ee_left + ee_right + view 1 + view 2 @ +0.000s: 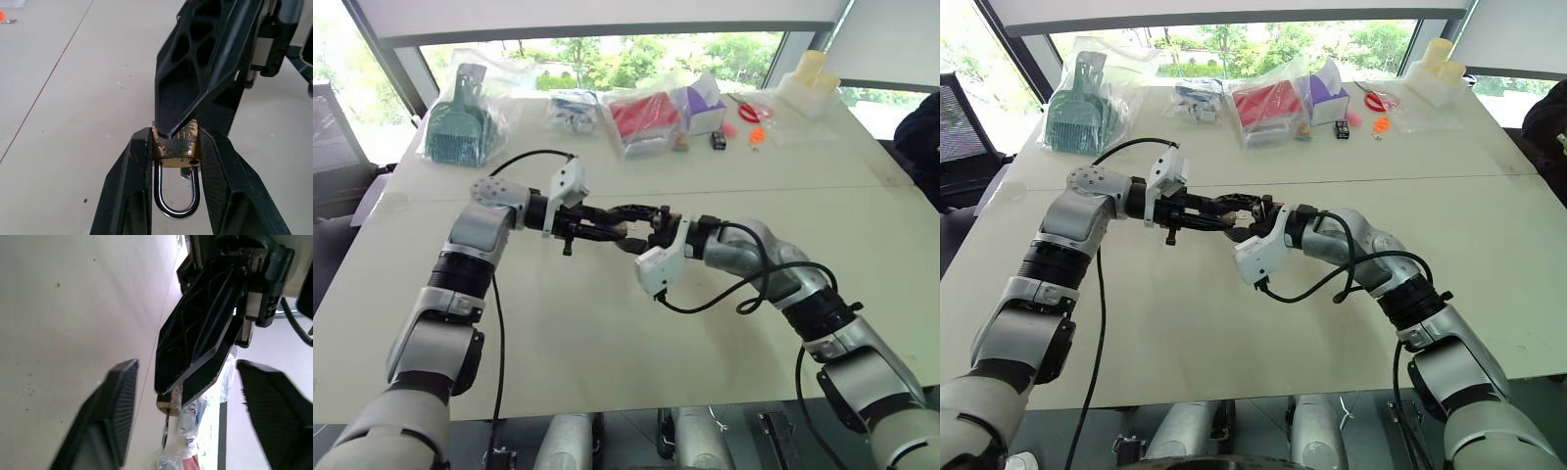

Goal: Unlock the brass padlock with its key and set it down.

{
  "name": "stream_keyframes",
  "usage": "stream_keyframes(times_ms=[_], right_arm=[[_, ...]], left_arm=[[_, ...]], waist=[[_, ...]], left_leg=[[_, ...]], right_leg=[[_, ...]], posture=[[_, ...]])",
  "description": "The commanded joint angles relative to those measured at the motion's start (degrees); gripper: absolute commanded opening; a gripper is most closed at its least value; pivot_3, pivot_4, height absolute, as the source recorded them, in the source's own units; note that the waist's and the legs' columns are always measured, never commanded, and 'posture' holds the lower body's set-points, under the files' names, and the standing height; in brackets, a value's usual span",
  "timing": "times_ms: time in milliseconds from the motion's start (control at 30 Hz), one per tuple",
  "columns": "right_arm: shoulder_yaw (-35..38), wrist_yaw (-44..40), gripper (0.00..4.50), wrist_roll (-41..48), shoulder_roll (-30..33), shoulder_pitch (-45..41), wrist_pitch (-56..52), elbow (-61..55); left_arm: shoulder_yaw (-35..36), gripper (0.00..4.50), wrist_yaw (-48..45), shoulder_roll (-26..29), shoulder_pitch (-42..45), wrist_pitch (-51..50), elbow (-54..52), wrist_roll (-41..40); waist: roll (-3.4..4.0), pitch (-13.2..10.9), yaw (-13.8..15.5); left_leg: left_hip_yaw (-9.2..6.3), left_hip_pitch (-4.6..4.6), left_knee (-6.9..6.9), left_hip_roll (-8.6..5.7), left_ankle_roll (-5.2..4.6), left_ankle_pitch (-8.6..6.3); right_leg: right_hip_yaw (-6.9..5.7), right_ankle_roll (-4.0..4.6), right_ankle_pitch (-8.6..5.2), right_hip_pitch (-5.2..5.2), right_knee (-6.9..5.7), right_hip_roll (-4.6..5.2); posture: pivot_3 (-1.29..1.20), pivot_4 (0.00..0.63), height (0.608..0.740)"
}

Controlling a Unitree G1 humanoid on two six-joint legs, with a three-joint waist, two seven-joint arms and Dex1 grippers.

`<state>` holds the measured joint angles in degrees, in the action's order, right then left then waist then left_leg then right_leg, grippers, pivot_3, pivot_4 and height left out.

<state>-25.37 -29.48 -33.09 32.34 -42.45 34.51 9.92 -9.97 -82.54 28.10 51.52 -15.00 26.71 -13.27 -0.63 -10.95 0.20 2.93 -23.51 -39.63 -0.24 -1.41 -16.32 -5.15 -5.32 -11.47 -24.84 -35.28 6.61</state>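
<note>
Left tool grips brass padlock.

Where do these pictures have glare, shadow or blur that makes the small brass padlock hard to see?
Left eye view: the windows behind the table are washed out bright. Left wrist view: the small brass padlock with its silvery shackle is sharp between the left end effector fingers. Right wrist view: the right end effector fingers are blurred, and the padlock is a shadowed sliver.

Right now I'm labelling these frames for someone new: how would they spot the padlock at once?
Start at the wide pale table, then go to where the two black grippers meet above its middle. The small brass padlock is clamped in the left gripper, silvery shackle loop pointing back toward the wrist; it is the one yellow metal thing there.
</note>
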Motion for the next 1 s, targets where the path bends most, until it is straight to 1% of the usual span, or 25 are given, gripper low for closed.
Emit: stream_keyframes(times_ms=[33, 100, 133, 400, 467, 500, 633, 667, 700, 900, 1000], right_arm=[[1.4, 1.0, 1.13, -0.1, 0.3, -1.7, 1.5, -0.2], [1.5, 1.1, 0.11, -0.2, 0.6, -1.6, 2.1, 0.3], [1.5, 1.2, 0.05, -0.3, 0.6, -1.7, 2.5, 0.4], [1.7, 1.6, 0.05, 0.0, 0.1, -2.0, 2.8, 0.3], [1.7, 1.4, 0.00, 0.1, 0.0, -2.0, 2.6, 0.5], [1.8, 1.3, 0.00, 0.2, 0.0, -2.0, 2.4, 0.5], [2.0, 1.2, 0.00, 0.5, 0.0, -1.8, 1.8, 0.6], [2.0, 1.2, 0.00, 0.5, 0.1, -1.7, 1.7, 0.6], [2.1, 1.2, 0.00, 0.5, 0.2, -1.6, 1.6, 0.6], [2.1, 0.8, 0.00, 0.7, 0.6, -1.2, 0.8, 0.3], [2.0, 0.7, 0.00, 0.7, 0.5, -0.9, 0.6, 0.0]], left_arm=[[1.0, 0.76, -2.0, 1.1, 0.7, -0.9, -2.2, -1.7], [0.9, 0.76, -2.6, 1.5, 0.6, -1.4, -2.6, -1.9], [0.8, 0.76, -2.7, 1.7, 0.6, -1.5, -2.8, -2.1], [0.4, 0.76, -2.1, 1.7, 0.9, -1.1, -2.4, -1.9], [0.6, 1.80, -1.5, 1.5, 1.1, -1.6, -2.1, -1.9], [0.7, 2.17, -1.6, 1.6, 1.1, -1.8, -2.1, -2.1], [1.1, 4.01, -1.7, 2.1, 0.7, -1.4, -2.9, -2.2], [1.3, 4.37, -1.7, 2.4, 0.4, -1.3, -3.3, -2.3], [1.6, 4.45, -1.5, 2.8, 0.2, -1.4, -3.8, -2.5], [3.7, 4.45, -0.5, 5.2, -0.1, -2.7, -5.6, -3.7], [4.2, 3.67, -0.3, 5.9, -0.5, -2.4, -5.5, -3.7]], waist=[[0.00, 0.0, 0.0], [0.00, 0.0, -0.2], [0.00, 0.0, -0.2], [0.00, 0.0, -0.2], [0.00, 0.0, -0.1], [0.01, 0.0, -0.1], [0.00, 0.0, -0.2], [0.00, 0.0, -0.2], [0.01, 0.0, -0.3], [0.01, 0.0, -0.9], [0.01, 0.0, -0.9]], left_leg=[[0.00, 0.00, 0.00, 0.00, 0.00, 0.00], [0.00, 0.00, 0.00, 0.00, 0.00, 0.00], [-0.01, 0.00, 0.00, 0.00, 0.00, 0.00], [-0.01, 0.00, 0.00, 0.00, 0.01, 0.00], [-0.01, 0.00, 0.00, 0.00, 0.00, 0.00], [-0.01, 0.00, 0.00, 0.00, 0.00, 0.00], [0.00, 0.00, 0.00, 0.00, 0.01, 0.00], [-0.01, 0.00, -0.01, 0.00, 0.02, 0.01], [0.00, 0.00, 0.00, 0.00, 0.02, 0.01], [-0.03, 0.00, 0.00, 0.01, 0.01, 0.01], [-0.02, 0.00, 0.00, 0.01, 0.02, 0.01]], right_leg=[[0.00, 0.00, 0.00, 0.00, 0.00, 0.00], [0.01, 0.00, 0.00, -0.01, -0.01, 0.00], [0.01, 0.00, 0.00, 0.00, -0.02, -0.01], [0.01, 0.00, 0.00, 0.00, -0.02, -0.01], [0.01, 0.00, 0.00, 0.00, -0.02, -0.01], [0.01, 0.00, 0.00, 0.00, -0.02, -0.01], [0.02, 0.00, 0.00, 0.00, -0.02, -0.01], [0.02, 0.00, 0.00, 0.00, -0.02, -0.01], [0.02, 0.00, 0.00, -0.01, -0.02, -0.01], [0.02, 0.00, 0.00, 0.00, -0.03, -0.01], [0.02, 0.00, 0.00, -0.01, -0.03, -0.01]], posture=[[0.00, 0.150, 0.740], [0.00, 0.150, 0.740], [0.00, 0.150, 0.740], [0.00, 0.150, 0.740], [0.00, 0.150, 0.740], [0.00, 0.150, 0.740], [0.00, 0.150, 0.740], [0.00, 0.150, 0.740], [0.00, 0.150, 0.740], [0.00, 0.150, 0.740], [0.00, 0.150, 0.740]])
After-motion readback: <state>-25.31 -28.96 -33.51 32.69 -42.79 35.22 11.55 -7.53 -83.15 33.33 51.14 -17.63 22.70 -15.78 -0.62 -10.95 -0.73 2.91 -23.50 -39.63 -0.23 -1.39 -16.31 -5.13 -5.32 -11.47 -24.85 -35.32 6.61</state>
